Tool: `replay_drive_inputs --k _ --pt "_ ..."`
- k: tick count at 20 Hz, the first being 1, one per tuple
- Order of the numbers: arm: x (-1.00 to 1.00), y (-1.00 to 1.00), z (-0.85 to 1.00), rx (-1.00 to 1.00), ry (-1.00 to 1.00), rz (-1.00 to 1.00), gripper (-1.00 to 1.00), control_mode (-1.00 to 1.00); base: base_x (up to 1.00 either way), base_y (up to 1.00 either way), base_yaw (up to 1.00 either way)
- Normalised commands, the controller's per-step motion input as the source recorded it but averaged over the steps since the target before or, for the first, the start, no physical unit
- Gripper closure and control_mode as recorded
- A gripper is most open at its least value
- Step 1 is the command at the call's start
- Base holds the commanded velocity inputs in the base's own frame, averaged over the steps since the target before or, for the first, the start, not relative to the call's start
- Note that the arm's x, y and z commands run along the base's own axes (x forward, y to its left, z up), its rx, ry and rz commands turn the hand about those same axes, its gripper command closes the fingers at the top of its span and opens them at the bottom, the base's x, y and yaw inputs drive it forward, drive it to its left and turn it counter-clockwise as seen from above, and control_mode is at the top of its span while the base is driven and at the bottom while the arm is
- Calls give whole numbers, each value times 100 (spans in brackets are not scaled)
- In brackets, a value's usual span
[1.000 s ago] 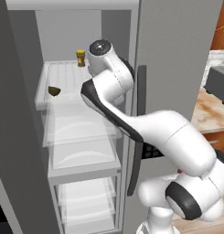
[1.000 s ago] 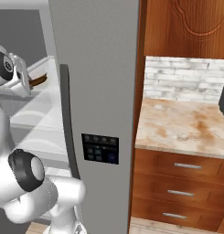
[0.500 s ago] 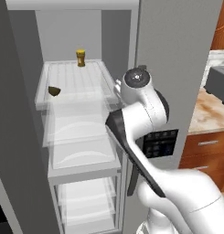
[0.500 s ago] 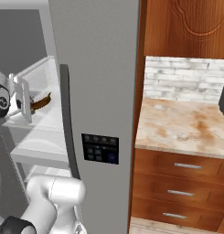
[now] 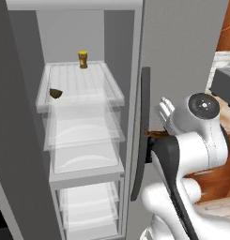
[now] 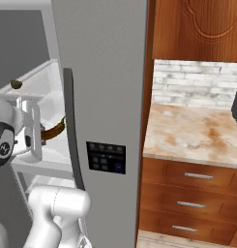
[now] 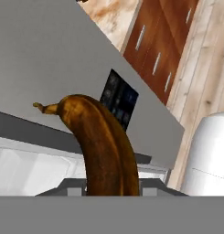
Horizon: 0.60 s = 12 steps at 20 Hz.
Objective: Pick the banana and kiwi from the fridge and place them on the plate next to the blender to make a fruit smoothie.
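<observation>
My gripper is shut on the banana, a dark brown curved fruit that stands up between the fingers in the hand view. The hand hangs in front of the fridge door, beside its long dark handle, with the banana's tip poking out toward the handle. From the right, the banana points at the door edge. The kiwi, a small dark lump, lies at the left edge of the fridge's top shelf, also seen as the kiwi. The plate and the blender are out of view.
A small yellow-gold jar stands at the back of the top shelf. The fridge door carries a dark control panel. To the right is a stone counter over wooden drawers, with a dark appliance on it.
The arm has swung out of the fridge, from over the top shelf to the right and down in front of the door, carrying the banana. The kiwi and jar have not moved.
</observation>
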Motion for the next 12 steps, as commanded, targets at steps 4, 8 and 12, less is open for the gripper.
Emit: replay_drive_inputs --k 4,8,12 --pt "-2 -26 -27 3 15 -5 100 -100 0 0 0" --pt "0 5 -8 -2 3 0 100 100 -20 -1 -6" --pt "0 0 0 0 0 0 100 100 -30 -11 -80"
